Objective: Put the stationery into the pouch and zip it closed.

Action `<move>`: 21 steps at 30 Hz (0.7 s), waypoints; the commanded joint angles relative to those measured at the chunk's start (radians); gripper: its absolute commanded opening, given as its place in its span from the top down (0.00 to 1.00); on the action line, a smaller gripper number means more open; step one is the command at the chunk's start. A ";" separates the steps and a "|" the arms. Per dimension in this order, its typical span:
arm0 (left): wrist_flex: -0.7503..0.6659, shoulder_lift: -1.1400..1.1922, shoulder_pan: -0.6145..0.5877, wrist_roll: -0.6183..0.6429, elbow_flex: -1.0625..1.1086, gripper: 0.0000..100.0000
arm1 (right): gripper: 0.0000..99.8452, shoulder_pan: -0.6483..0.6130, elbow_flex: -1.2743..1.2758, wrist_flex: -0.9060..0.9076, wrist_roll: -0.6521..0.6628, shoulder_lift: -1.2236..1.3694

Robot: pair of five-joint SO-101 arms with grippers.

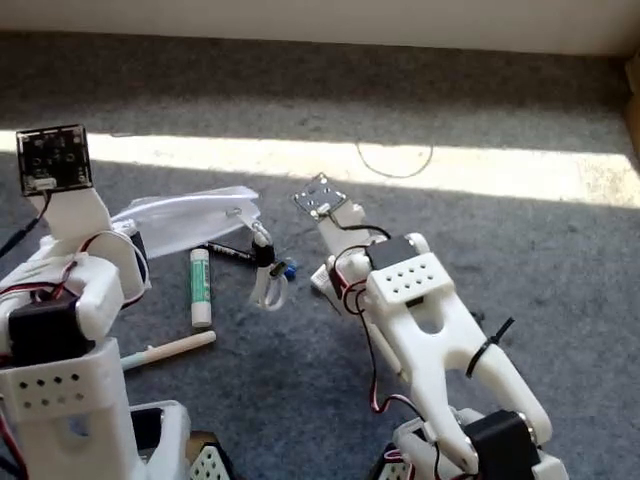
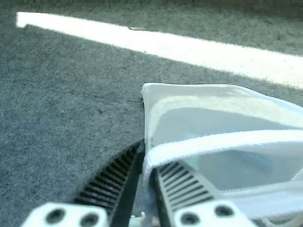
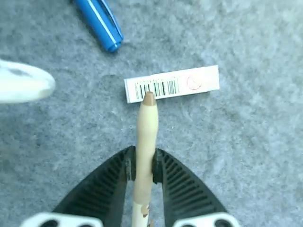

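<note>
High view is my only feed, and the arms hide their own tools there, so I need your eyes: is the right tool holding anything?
Observer: Yes. The right tool is shut on a cream pencil with a brown tip.
Operator: What is that tip pointing at?
Observer: A white barcoded block, likely an eraser, lying flat.
Operator: And the left tool?
Observer: The left tool pinches the mesh pouch by its rim.
</note>
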 commanded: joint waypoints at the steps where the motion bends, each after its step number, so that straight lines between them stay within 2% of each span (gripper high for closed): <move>1: 0.061 0.108 0.050 -0.002 -0.154 0.99 | 0.99 -0.001 -0.002 -0.005 -0.008 -0.070; 6: 0.126 0.297 0.054 -0.002 -0.292 0.99 | 0.99 0.051 -0.001 0.001 -0.008 -0.133; 12: 0.150 0.360 0.064 0.015 -0.383 0.99 | 0.99 0.087 0.053 -0.004 -0.008 -0.223; 21: 0.175 0.384 0.065 0.041 -0.355 0.99 | 0.99 0.091 0.056 0.004 -0.063 -0.492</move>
